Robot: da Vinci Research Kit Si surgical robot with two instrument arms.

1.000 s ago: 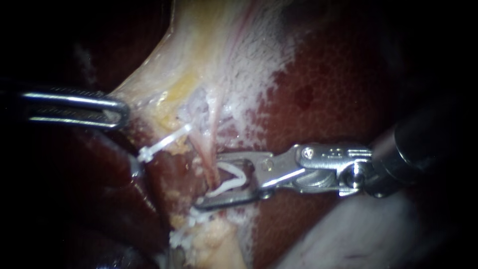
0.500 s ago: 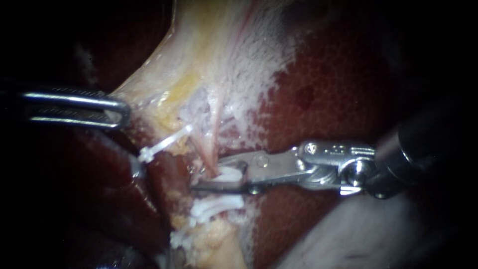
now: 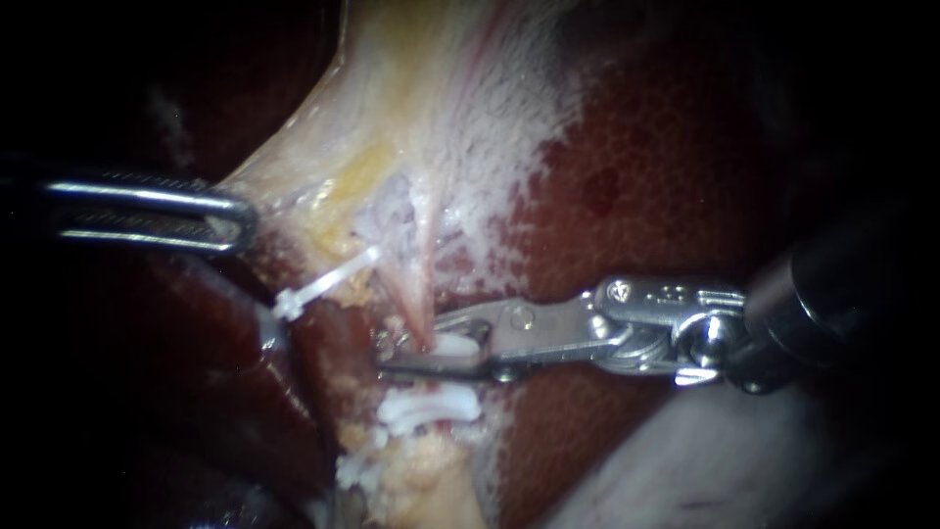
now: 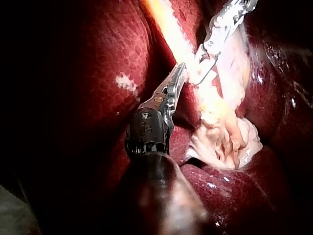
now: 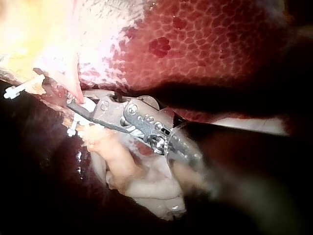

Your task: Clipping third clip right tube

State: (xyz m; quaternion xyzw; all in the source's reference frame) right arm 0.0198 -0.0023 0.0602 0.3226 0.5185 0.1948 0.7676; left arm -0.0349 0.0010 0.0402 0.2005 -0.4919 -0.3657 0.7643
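Jaws of my right instrument (image 3: 392, 353), reaching in from 3 o'clock, are clenched on the clip (image 3: 455, 345) astride the right tube (image 3: 416, 294), which runs 12 to 6 o'clock, square across them. Backing out should go toward 3 o'clock. My left instrument (image 3: 230, 220), at 9 o'clock, grasps pale tissue (image 3: 294, 186).

Right instrument (image 3: 385, 355) — silver, riveted, dark-shafted

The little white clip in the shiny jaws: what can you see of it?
The small white plastic clip is squeezed nearly flat across the thin pink tube. The silver end effector of the right instrument grips it from two sides, jaws almost together. Only a white strip shows between them.
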